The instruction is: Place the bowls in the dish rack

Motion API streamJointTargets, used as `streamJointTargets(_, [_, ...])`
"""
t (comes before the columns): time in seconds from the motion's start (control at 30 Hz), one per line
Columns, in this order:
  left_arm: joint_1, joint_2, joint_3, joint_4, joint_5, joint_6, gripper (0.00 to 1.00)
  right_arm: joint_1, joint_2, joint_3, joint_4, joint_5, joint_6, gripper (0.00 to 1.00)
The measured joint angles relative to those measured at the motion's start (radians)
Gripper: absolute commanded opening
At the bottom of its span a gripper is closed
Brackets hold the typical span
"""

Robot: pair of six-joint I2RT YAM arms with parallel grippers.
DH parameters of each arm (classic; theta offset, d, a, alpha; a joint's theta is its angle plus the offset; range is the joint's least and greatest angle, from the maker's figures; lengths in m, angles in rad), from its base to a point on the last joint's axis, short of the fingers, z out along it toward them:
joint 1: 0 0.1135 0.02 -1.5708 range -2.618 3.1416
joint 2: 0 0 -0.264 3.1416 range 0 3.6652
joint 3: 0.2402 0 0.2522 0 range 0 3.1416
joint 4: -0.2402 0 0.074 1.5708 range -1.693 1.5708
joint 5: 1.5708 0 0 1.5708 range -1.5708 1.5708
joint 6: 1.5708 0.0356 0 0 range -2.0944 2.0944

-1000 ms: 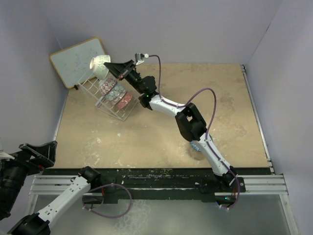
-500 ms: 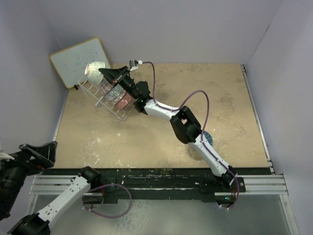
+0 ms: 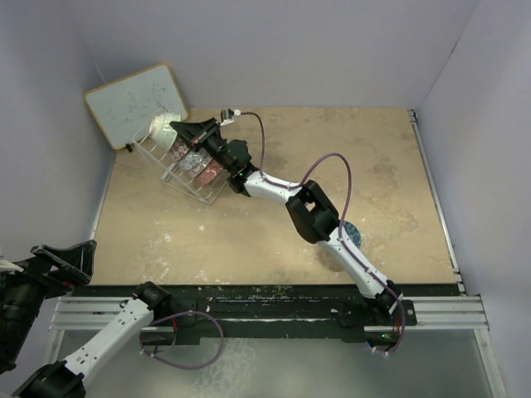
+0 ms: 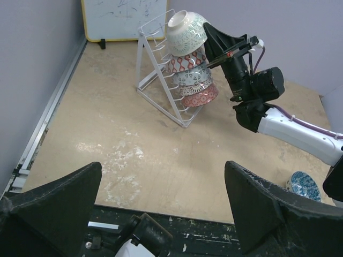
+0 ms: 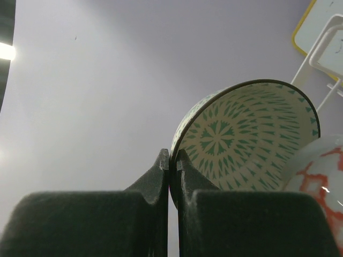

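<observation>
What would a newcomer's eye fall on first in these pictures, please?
The right pincer, on its far-stretched arm, pinches the rim of a cream bowl with a green pattern at the top of the white dish rack, above four bowls already slotted there. A lone blue bowl lies on the table near that arm, and the left pincer gapes open at the near-left corner.

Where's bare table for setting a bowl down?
Bare: the table between right arm and right wall, and in front of the rack. Crowded: the rack, where the right tool grips a cream bowl; a blue bowl lies near-right.
</observation>
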Motion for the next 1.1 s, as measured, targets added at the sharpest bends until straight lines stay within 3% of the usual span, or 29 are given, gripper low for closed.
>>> streamJointTargets(0.47, [0.000, 0.000, 0.006, -0.016, -0.001, -0.002, 0.99, -0.005, 0.065, 0.076, -0.061, 0.008, 0.027, 0.00])
streamJointTargets(0.73, [0.000, 0.000, 0.006, -0.016, -0.002, -0.006, 0.99, -0.004, 0.064, 0.076, -0.071, 0.008, 0.027, 0.08])
streamJointTargets(1.1, [0.000, 0.000, 0.006, -0.016, -0.003, -0.008, 0.99, -0.005, 0.000, -0.008, -0.113, 0.031, 0.031, 0.10])
